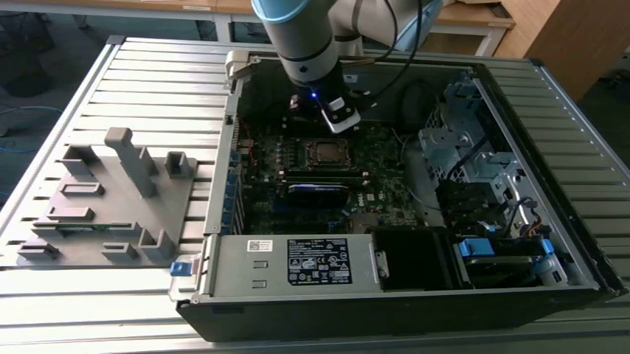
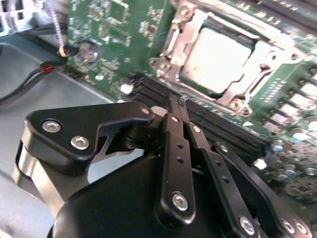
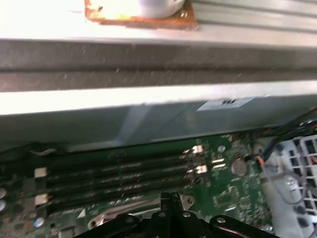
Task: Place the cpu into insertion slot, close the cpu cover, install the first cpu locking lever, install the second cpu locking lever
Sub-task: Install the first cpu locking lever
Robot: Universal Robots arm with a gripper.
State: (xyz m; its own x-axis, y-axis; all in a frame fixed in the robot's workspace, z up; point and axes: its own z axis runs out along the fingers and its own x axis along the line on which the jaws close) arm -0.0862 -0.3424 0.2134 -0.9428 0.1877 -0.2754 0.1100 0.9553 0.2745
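Note:
The cpu [image 2: 218, 57], a dull silver square, sits in the insertion slot [image 1: 328, 151] on the green board. The cpu cover [image 2: 171, 37], a silvery frame, lies flat around it with its tabs over the chip's edges. My gripper [image 2: 178, 101] is shut with nothing between its black fingers [image 2: 171, 134]. It hovers over the dark memory slots beside the socket, apart from the cover. In the exterior view the gripper [image 1: 341, 124] hangs just behind the socket. In the first wrist view the gripper [image 3: 171, 198] points at the memory slots [image 3: 119, 173]. I cannot tell how the locking levers stand.
The open computer case [image 1: 295, 310] lies on a slatted metal table [image 1: 118, 81]. A grey fixture block [image 1: 108, 199] stands at the exterior view's left. Drive cages and cables [image 1: 473, 162] fill the case's right side. The case wall [image 3: 148, 99] rises close beyond the memory slots.

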